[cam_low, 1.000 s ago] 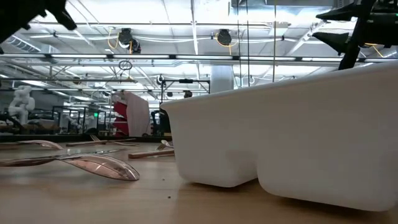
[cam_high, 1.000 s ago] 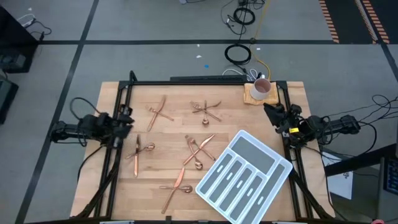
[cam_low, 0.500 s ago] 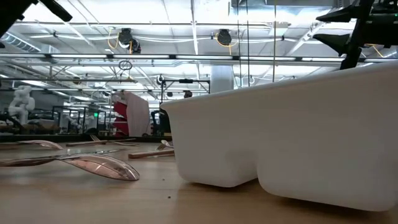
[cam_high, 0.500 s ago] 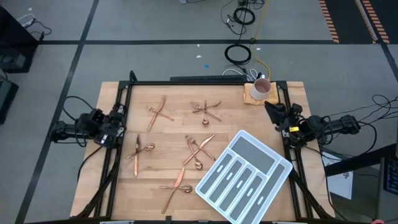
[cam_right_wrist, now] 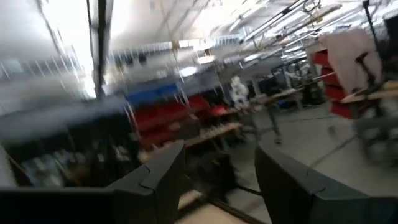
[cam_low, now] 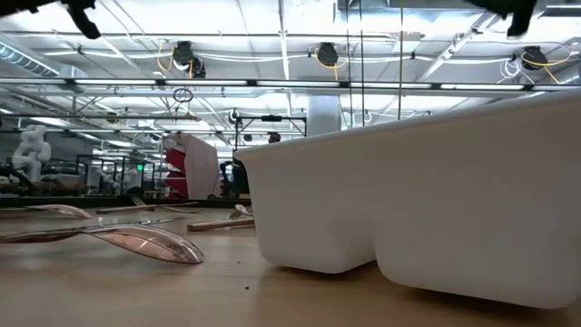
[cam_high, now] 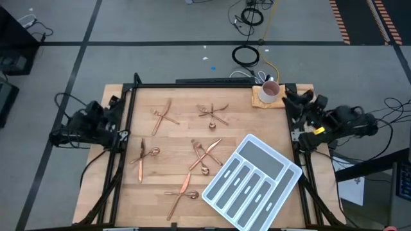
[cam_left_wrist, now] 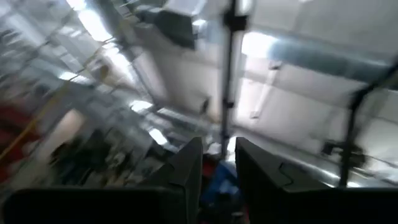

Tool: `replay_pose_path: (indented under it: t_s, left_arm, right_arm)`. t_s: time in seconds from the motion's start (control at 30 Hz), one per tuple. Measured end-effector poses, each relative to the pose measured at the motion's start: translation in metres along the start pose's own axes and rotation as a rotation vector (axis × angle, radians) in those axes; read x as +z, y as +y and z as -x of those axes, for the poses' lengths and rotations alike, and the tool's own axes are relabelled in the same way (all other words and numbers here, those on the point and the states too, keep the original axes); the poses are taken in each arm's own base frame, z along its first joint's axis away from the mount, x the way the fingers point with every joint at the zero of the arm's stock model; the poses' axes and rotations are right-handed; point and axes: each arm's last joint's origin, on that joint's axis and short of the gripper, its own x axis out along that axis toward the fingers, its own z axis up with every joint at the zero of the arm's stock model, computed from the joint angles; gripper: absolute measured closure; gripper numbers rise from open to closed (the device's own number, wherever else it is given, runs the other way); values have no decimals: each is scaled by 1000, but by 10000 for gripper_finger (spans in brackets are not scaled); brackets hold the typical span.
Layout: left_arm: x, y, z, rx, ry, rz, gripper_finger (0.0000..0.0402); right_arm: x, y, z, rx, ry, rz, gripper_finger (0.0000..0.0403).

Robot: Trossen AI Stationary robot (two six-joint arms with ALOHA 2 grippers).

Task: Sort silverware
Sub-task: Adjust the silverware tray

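Watching both arms pull back off the worktop (cam_high: 173, 138) edges, I see the white tray (cam_high: 252, 181) empty, all silverware (cam_high: 200, 154) lying loose beside it, and left jaws (cam_left_wrist: 217, 165) and right jaws (cam_right_wrist: 219, 171) apart, holding nothing, so sorting hasn't begun.

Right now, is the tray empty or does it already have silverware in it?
Empty. In the high view the white tray shows only bare grey compartment floors; every copper piece of silverware lies on the wooden table beside it.

Copper silverware (cam_high: 192, 153) lies flat in crossed clusters across the wooden table, outside the tray.
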Motion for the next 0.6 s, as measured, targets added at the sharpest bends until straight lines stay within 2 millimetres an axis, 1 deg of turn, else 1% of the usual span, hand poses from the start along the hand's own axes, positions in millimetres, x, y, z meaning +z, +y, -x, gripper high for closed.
replay_pose_path:
  t_s: [0.07, 0.17, 0.23, 0.3, 0.37, 0.47, 0.53, 0.6]
  left_arm:
    - [9, -4, -9, 93, 66, -4, 300]
    - [21, -13, -26, 137, 140, -53, 300]
    - [31, -20, -38, 157, 156, -61, 300]
    - [36, -26, -50, 199, 191, -82, 300]
    - [39, -31, -62, 251, 247, -84, 300]
    - [40, -36, -76, 341, 351, -100, 300]
    - [38, -38, -82, 384, 436, -122, 300]
    - [32, -39, -86, 426, 512, -117, 300]
  right_arm:
    - [22, 9, -10, -48, 57, 110, 220]
    - [47, 27, -30, -109, 154, 266, 220]
    - [58, 40, -44, -144, 222, 353, 216]
    - [66, 53, -59, -188, 284, 398, 211]
    - [69, 64, -76, -241, 340, 420, 207]
    - [64, 73, -102, -310, 445, 481, 207]
    - [54, 75, -117, -326, 552, 518, 210]
    - [40, 70, -131, -309, 694, 510, 213]
